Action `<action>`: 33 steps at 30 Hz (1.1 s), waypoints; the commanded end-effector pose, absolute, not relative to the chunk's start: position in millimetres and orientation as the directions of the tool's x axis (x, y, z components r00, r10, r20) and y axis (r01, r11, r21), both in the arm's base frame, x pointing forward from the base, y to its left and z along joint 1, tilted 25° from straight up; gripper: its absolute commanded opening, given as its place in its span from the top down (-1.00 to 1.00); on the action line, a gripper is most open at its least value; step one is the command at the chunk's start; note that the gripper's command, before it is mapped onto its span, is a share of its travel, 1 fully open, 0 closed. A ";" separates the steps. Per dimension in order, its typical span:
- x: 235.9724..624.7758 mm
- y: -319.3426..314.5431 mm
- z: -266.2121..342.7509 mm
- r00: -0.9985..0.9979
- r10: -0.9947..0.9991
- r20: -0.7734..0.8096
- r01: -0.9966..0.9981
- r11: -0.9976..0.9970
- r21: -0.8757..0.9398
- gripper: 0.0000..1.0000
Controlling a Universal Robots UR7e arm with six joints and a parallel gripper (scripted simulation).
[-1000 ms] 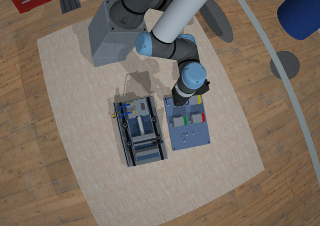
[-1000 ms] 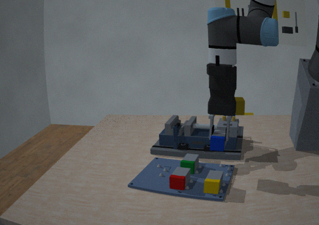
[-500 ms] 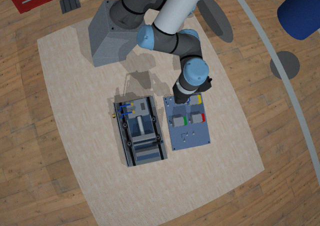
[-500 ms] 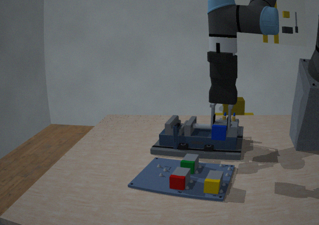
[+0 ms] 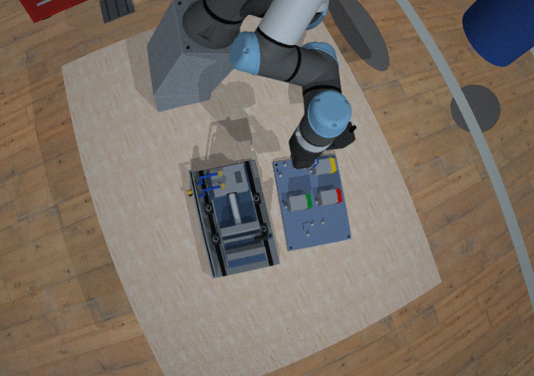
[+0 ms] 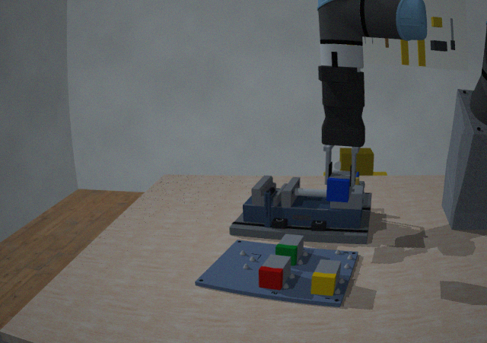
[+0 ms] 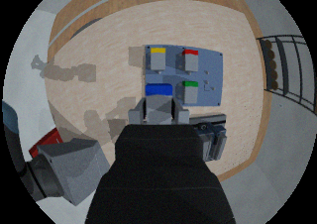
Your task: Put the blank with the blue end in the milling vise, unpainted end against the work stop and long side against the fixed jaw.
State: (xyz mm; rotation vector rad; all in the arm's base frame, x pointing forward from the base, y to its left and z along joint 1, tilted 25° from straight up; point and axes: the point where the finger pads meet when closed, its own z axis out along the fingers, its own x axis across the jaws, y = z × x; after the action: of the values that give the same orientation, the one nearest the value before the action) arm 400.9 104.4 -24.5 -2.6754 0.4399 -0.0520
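Note:
My gripper (image 6: 341, 170) is shut on the blank with the blue end (image 6: 338, 188) and holds it in the air, well above the blue plate. In the overhead view the wrist hides most of it, and only a bit of blue shows (image 5: 315, 163) over the plate's far end (image 5: 312, 206). In the wrist view the blue end (image 7: 158, 89) sticks out ahead of the fingers. The milling vise (image 5: 234, 217) stands left of the plate, its jaws apart, and it also shows in the side view (image 6: 303, 209).
The yellow-end blank (image 5: 325, 165), the red-end blank (image 5: 330, 196) and the green-end blank (image 5: 299, 201) lie on the plate. The arm's grey pedestal (image 5: 181, 57) stands behind the vise. Blue hoses (image 5: 207, 181) sit at the vise's far end.

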 end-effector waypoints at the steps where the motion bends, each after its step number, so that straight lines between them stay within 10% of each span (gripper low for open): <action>1: 395.6 102.2 -19.8 0.949 -0.313 -0.037 -0.299 -0.858 -0.417 1.00; 33: 398.0 106.9 -29.2 0.949 -0.313 -0.037 -0.299 -0.858 -0.417 1.00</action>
State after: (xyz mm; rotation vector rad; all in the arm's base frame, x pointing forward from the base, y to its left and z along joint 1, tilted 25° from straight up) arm 399.4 103.5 -25.1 -2.6761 0.4410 -0.0503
